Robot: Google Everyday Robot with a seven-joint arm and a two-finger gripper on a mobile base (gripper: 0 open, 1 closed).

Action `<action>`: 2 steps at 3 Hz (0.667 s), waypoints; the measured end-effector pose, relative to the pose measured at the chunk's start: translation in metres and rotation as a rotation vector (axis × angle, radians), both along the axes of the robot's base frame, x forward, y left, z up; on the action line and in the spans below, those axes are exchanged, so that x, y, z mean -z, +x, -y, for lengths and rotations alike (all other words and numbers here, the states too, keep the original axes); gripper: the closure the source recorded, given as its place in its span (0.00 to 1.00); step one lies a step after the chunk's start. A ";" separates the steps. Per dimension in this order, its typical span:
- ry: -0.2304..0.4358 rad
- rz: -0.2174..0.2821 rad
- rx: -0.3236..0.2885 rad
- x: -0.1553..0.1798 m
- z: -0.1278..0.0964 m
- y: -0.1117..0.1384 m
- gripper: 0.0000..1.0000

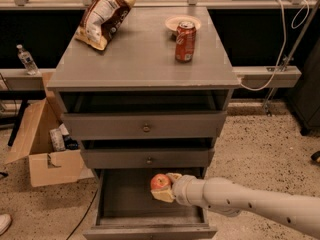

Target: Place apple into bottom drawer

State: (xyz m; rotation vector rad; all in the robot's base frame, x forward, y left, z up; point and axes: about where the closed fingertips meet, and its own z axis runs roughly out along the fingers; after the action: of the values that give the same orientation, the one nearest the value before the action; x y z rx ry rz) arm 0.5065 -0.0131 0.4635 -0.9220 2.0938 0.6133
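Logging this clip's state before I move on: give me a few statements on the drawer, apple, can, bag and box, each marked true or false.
1. The bottom drawer is pulled open. True.
2. The gripper holds the apple over the open bottom drawer. True.
3. The soda can lies on its side. False: it stands upright on top of the cabinet.
4. The chip bag is in the middle drawer. False: it lies on top of the cabinet, near a back corner.
5. An open cardboard box sits beside the cabinet. True.
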 end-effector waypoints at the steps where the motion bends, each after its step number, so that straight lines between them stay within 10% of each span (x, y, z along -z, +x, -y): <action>1: 0.002 -0.001 -0.001 0.003 0.000 0.001 1.00; 2: 0.012 -0.007 -0.008 0.023 -0.002 0.004 1.00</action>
State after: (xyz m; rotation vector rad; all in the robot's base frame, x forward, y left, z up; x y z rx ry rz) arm 0.5100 -0.0108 0.4404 -0.9228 2.0919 0.6336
